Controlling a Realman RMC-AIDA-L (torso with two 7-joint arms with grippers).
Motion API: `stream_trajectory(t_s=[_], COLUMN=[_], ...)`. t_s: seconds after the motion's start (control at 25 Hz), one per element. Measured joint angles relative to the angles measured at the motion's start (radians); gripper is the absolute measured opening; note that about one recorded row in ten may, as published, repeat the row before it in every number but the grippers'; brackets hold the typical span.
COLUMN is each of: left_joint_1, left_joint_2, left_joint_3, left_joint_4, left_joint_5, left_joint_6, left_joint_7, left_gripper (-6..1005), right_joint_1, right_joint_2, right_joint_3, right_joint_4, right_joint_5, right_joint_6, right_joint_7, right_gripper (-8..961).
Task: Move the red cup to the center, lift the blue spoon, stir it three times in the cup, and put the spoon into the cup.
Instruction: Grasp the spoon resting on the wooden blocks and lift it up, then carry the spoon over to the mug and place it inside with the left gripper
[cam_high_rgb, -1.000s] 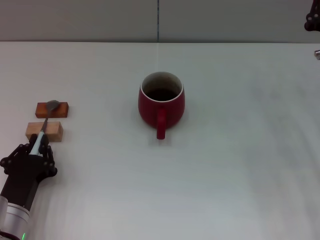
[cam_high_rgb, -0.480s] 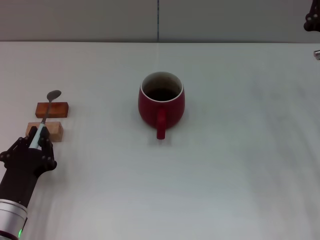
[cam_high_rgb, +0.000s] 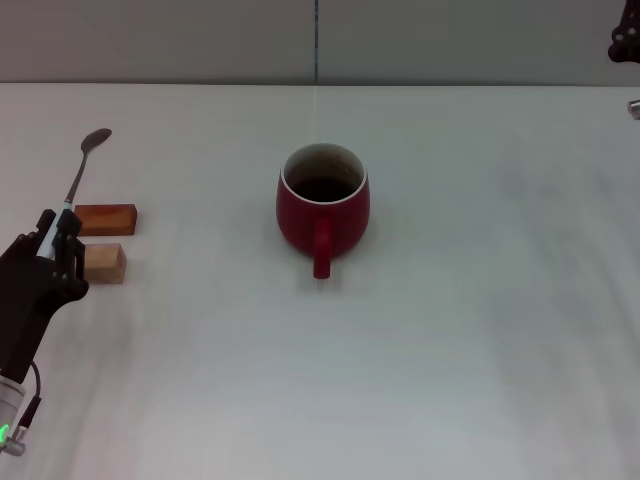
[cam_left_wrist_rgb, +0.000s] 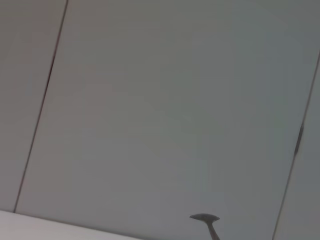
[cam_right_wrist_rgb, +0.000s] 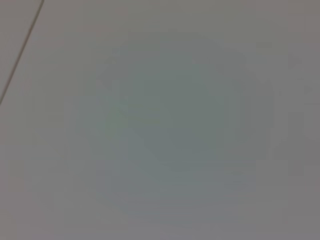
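Lifting clear of the two wooden blocks (cam_high_rgb: 103, 240) it rested on a second ago, the blue spoon (cam_high_rgb: 80, 172) rises in the left claw (cam_high_rgb: 50, 240), clamped on its handle; the red cup (cam_high_rgb: 322, 205) waits well right, centred, so stirring should follow

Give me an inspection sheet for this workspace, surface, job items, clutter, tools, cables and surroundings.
Surface: white table, no spills seen.
Red cup: upright near the centre, handle toward the robot.
Blue spoon: lifted off the table, bowl up and away, handle in the left tool.
Clutter: two wooden blocks at the table's left, one behind the other.
Left tool: shut on the spoon handle, above the blocks.
Right tool: parked at the far right edge; fingers not visible.
Cables: a thin wire by the left arm.
Surroundings: grey panelled wall.
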Motion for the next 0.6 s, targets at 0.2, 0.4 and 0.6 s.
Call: stream_trajectory(t_s=[0.2, 0.4, 0.6], left_joint_1=[0.014, 0.028, 0.046], left_joint_2=[-0.001, -0.001, 0.0], left_joint_3=[0.001, 0.005, 0.009], left_joint_4=[0.129, 0.277, 0.436], left_joint_5=[0.064, 0.125, 0.184], left_joint_6=[0.011, 0.014, 0.016], left_joint_7=[-0.197, -0.373, -0.539], left_gripper=[170, 170, 170], right_joint_1=[-0.001, -0.004, -0.006], right_joint_2=[0.0, 0.003, 0.004], right_joint_3=[0.004, 0.006, 0.006], right_joint_4=[0.0, 0.0, 0.0], right_joint_5=[0.0, 0.001, 0.004], right_joint_6=[0.0, 0.0, 0.0], right_joint_7=[0.0, 0.0, 0.0], right_gripper=[5, 6, 6])
